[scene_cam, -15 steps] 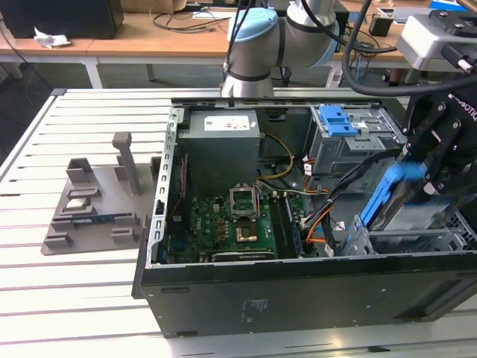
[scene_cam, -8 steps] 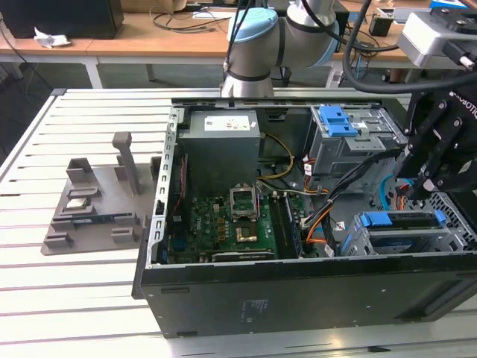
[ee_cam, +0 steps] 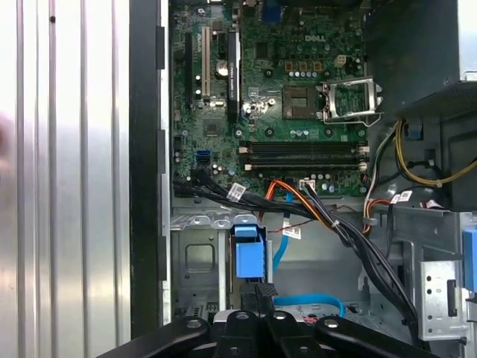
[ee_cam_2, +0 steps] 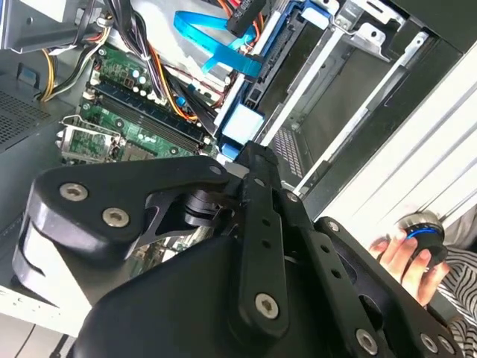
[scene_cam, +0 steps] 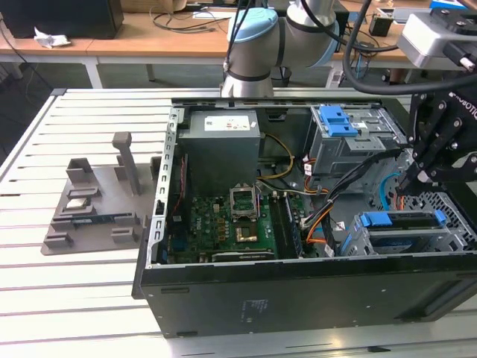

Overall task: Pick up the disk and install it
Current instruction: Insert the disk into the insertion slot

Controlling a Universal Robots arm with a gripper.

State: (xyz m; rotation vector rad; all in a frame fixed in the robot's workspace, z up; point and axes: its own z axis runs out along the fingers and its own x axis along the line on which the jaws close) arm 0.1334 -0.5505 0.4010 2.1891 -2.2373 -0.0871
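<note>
the exterior view looks down at an angle on the open computer case (scene_cam: 313, 224) from beyond its near wall. both wrist views sit close above the case's drive bay end, sharing the green motherboard (ee_cam: 268, 97) and blue cable (ee_cam_2: 216, 45).

An open computer case (scene_cam: 298, 291) is laid on a slatted table (scene_cam: 82, 298). The gripper (scene_cam: 408, 186) is held above the case's blue-framed drive bay (scene_cam: 402, 227). A grey fixture tray (scene_cam: 93, 209) is seen beside the case.

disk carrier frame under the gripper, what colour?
Blue. The disk carrier shows best in the exterior view, below the gripper.
</note>
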